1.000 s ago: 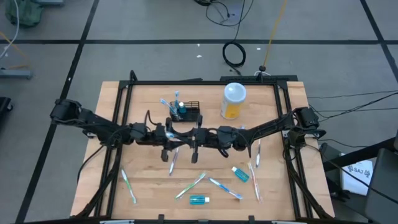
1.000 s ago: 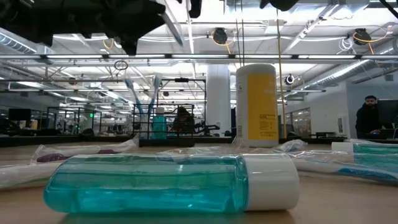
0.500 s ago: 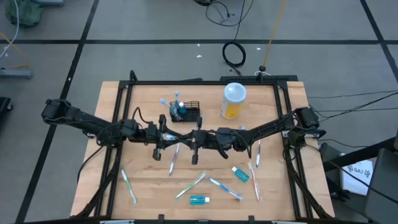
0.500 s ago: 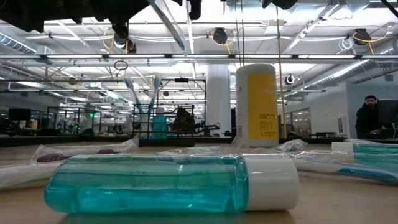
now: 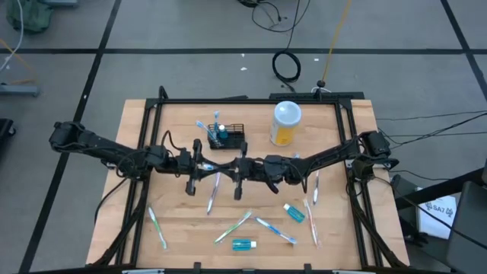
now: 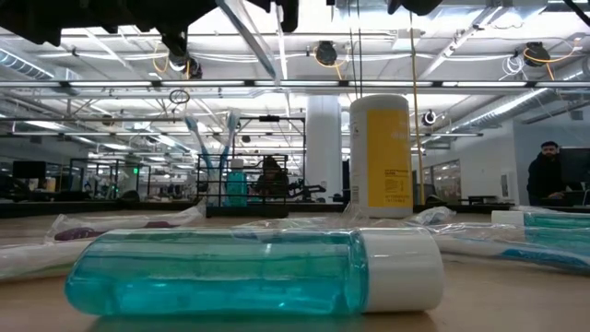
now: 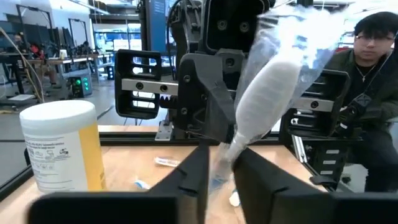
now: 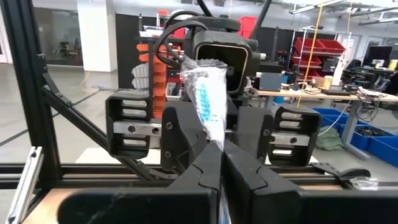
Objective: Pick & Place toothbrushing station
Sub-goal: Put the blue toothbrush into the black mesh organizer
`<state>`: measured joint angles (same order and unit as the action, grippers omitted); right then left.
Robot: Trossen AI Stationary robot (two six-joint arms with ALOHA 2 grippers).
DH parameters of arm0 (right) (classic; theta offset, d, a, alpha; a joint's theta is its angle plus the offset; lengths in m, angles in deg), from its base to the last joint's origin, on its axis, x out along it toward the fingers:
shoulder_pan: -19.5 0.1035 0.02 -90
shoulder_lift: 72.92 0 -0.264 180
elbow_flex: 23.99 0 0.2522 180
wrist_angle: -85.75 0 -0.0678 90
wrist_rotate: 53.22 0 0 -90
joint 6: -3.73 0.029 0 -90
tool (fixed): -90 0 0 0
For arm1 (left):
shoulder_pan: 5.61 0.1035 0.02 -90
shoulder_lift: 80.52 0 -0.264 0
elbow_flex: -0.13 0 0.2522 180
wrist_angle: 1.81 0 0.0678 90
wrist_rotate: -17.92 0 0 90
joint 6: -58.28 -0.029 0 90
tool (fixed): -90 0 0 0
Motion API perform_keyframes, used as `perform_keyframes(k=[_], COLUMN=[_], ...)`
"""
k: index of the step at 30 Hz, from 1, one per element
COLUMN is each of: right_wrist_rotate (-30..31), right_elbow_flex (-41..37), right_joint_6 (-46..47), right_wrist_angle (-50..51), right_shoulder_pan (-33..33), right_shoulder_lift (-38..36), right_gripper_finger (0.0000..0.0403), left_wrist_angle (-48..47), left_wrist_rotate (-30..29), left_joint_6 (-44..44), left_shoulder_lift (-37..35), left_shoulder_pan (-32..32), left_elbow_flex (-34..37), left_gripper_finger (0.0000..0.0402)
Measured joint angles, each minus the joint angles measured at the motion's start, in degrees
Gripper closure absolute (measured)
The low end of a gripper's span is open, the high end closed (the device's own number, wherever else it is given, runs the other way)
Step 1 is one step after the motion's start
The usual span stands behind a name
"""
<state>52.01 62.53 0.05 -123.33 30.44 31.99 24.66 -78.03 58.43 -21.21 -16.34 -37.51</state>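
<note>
The toothbrushing station (image 5: 227, 137), a small black slatted rack, stands at the far middle of the table with toothbrushes and a teal bottle upright in it; it also shows in the low view (image 6: 249, 180). Well above the table's middle, my left gripper (image 5: 208, 169) and my right gripper (image 5: 228, 170) face each other, both level. A plastic-wrapped toothbrush (image 5: 213, 192) is between them. My right gripper (image 8: 221, 162) is shut on it. My left gripper (image 7: 222, 180) has its fingers close on either side of the same end. My left gripper has the wrapper's narrow end (image 7: 227, 158) between its two fingers, coming level from the table's left. The wrapper fills the small gap between them. The toothbrush slants up and toward the near edge (image 7: 273, 68), clear of the table. My right gripper pinches the wrapped toothbrush by its lower end (image 8: 216, 142) between its two fingers, level, from the table's right. The rest of the toothbrush (image 8: 205, 87) rises above the fingers, lifted clear of the table.
A tall white-lidded container with a yellow label stands right of the rack. Several wrapped toothbrushes (image 5: 233, 227) and two teal bottles (image 5: 243, 244) (image 5: 294, 212) lie on the near half. A person (image 7: 367, 74) sits beyond the table.
My left gripper has drawn back toward the table's left edge and risen a little. The wrapped toothbrush has stayed aloft between the grippers, and my right gripper has kept still.
</note>
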Motion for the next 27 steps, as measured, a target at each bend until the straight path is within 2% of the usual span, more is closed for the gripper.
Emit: perform_keyframes(k=[4, 9, 12, 15, 19, 23, 27], right_wrist_rotate=[0.26, 0.17, 0.15, 0.18, 2.79, 7.89, 12.66], right_elbow_flex=[0.0, 0.0, 0.0, 0.0, 0.07, 0.07, -0.03], right_joint_6=[0.0, 0.01, -0.04, -0.08, -0.02, 0.12, 4.07], right_wrist_angle=[-0.02, 1.32, 2.52, 3.92, 6.87, 16.06, 30.79], right_shoulder_pan=[-0.02, -0.02, -0.02, -0.02, 0.08, 0.81, 2.39], right_shoulder_lift=[0.0, 0.0, 0.0, 0.0, -0.07, -1.78, -5.34], right_gripper_finger=[0.0403, 0.0402, 0.0394, 0.0371, 0.0328, 0.0284, 0.0252], left_wrist_angle=[0.0, -0.58, -1.8, -2.6, -3.56, -5.49, -5.36], left_wrist_rotate=[0.21, 0.17, 0.12, -1.07, -3.27, -4.66, -8.74], left_joint_6=[-0.52, -0.39, -0.09, -0.31, 0.0, 0.03, -0.3], left_shoulder_lift=[0.0, 0.02, 0.04, 0.04, 0.09, 0.1, -0.02], left_shoulder_pan=[0.12, 0.12, 0.12, 0.12, 0.18, 0.23, 0.24], left_elbow_flex=[0.0, 0.0, 0.0, 0.0, 0.02, 0.02, 0.0], left_gripper_finger=[0.0387, 0.0375, 0.0382, 0.0393, 0.0384, 0.0394, 0.0387])
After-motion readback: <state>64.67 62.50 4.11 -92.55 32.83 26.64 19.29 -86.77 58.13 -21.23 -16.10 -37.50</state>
